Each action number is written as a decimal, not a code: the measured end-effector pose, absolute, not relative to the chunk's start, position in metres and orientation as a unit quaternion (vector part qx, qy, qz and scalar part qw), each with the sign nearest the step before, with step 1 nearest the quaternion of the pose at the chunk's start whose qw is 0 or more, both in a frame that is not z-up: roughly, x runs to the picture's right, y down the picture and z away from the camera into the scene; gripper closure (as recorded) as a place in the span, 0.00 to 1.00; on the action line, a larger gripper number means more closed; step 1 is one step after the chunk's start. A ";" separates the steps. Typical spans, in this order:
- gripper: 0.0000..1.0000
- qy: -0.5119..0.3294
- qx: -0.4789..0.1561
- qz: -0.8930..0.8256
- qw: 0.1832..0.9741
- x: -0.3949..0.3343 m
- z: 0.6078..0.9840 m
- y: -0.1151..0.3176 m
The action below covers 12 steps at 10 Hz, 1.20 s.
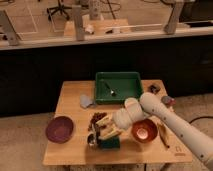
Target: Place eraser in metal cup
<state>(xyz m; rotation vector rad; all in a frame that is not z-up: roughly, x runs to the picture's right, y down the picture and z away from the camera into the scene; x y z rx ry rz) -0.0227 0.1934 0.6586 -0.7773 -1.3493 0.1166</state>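
Observation:
My gripper [103, 131] hangs low over the front middle of the wooden table [75, 95], at the end of the white arm [165, 117] that reaches in from the right. The small shiny metal cup [91, 140] stands just below and left of the gripper. A small dark oblong thing, probably the eraser [97, 119], sits at the gripper's upper left side. I cannot tell whether it is held. A flat green block [110, 144] lies right under the gripper.
A green tray [118, 86] holding a spoon is at the back. A purple bowl [59, 129] is at the front left, a reddish-orange bowl [145, 131] at the front right. A grey object [86, 101] lies left of the tray. Small dark items [154, 88] sit near the right edge.

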 end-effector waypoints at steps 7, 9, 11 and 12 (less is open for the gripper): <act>0.68 -0.619 -0.336 0.032 0.709 -0.036 0.668 0.195; 0.68 -0.622 -0.337 0.033 0.706 -0.037 0.672 0.197; 0.68 -0.624 -0.338 0.031 0.704 -0.038 0.673 0.199; 0.68 -0.625 -0.339 0.030 0.703 -0.038 0.673 0.199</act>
